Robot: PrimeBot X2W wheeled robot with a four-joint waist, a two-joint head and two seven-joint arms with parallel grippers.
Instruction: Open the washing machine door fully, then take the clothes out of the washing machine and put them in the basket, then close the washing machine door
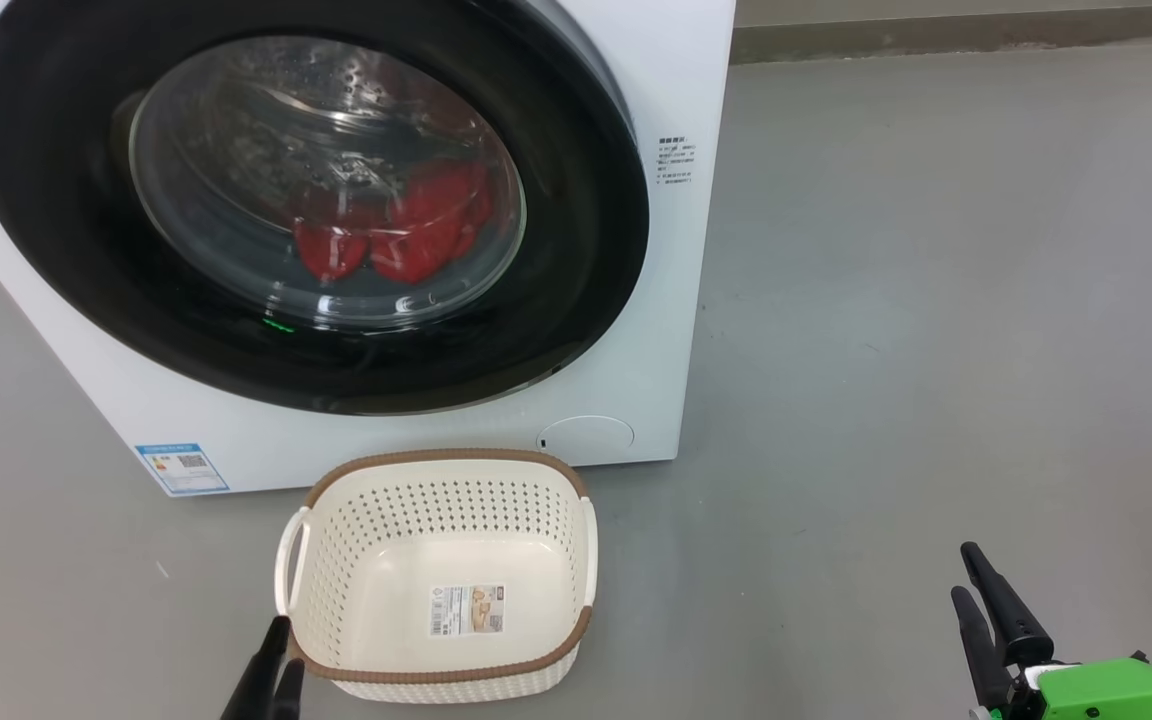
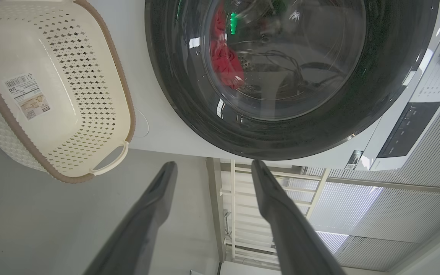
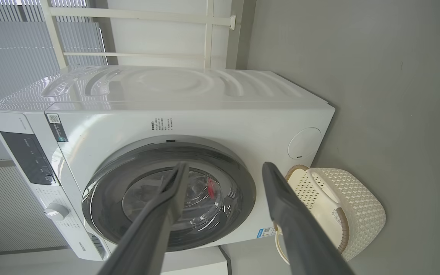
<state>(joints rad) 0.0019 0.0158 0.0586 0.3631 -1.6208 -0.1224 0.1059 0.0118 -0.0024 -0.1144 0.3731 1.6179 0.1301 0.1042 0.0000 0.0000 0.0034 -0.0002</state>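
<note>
The washing machine door (image 1: 66, 250) is covering the red clothes (image 1: 416, 225); the basket (image 1: 436, 462) is sitting just before it. The left end effector (image 2: 214, 163) and right end effector (image 1: 963, 570) are hanging spread, empty. Hooking the door's free edge, swinging along its arc, is looking best.

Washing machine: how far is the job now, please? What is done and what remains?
Nothing looks done yet. The door looks shut, the red clothes lie behind it, and the basket holds no clothes. In hand: nothing, as the left gripper and right gripper are open and empty. Left: open the door, move the clothes to the basket, close the door.
</note>
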